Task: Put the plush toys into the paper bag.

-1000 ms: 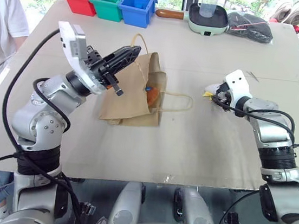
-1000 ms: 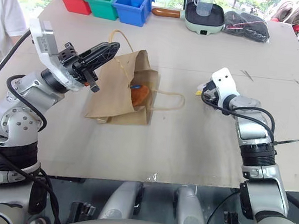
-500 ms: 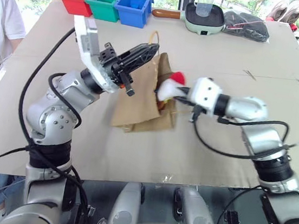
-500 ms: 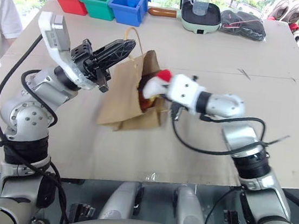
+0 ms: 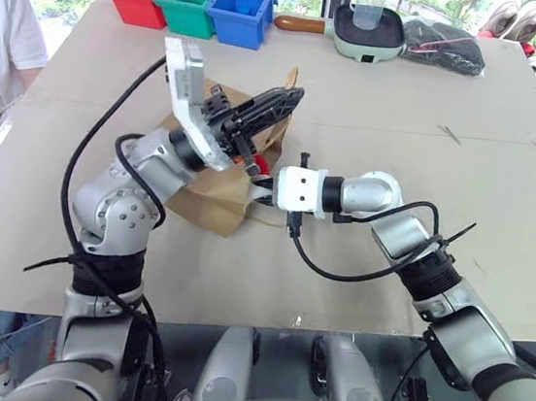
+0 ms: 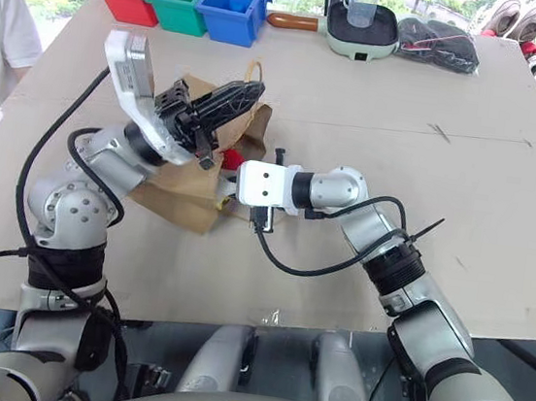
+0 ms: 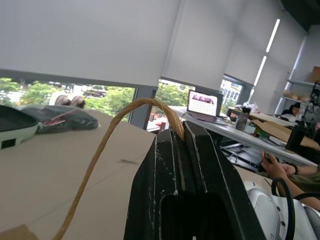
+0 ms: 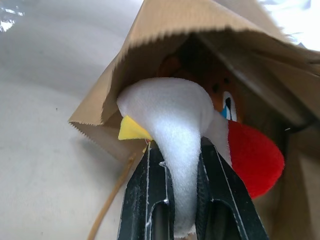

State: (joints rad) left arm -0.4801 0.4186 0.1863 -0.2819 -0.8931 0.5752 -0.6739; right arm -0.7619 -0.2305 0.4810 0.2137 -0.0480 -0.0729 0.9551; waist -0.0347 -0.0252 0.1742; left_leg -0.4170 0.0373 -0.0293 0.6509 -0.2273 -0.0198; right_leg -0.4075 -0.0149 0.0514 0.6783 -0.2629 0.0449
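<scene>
Left gripper (image 7: 182, 131): we have it clamped on the bag handle (image 7: 107, 135).
Right gripper (image 8: 182, 150): we pinch the white toy (image 8: 172, 112), at the paper bag (image 8: 165, 25) mouth.
Brown toy (image 8: 220, 90): inside the bag.

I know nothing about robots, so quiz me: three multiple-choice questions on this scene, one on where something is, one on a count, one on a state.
1. Where is the brown crying toy?
A. in a bin
B. inside the paper bag
C. on the bare table

2. How many plastic bins stand at the table's far edge?
A. two
B. three
C. five

3. The left gripper is
A. shut on the bag's handle
B. open over the bins
C. shut on a toy

Key: 1 B, the brown crying toy lies within the paper bag; 2 B, red, green and blue plastic bins; 3 A, the left gripper pinches the handle.
</scene>
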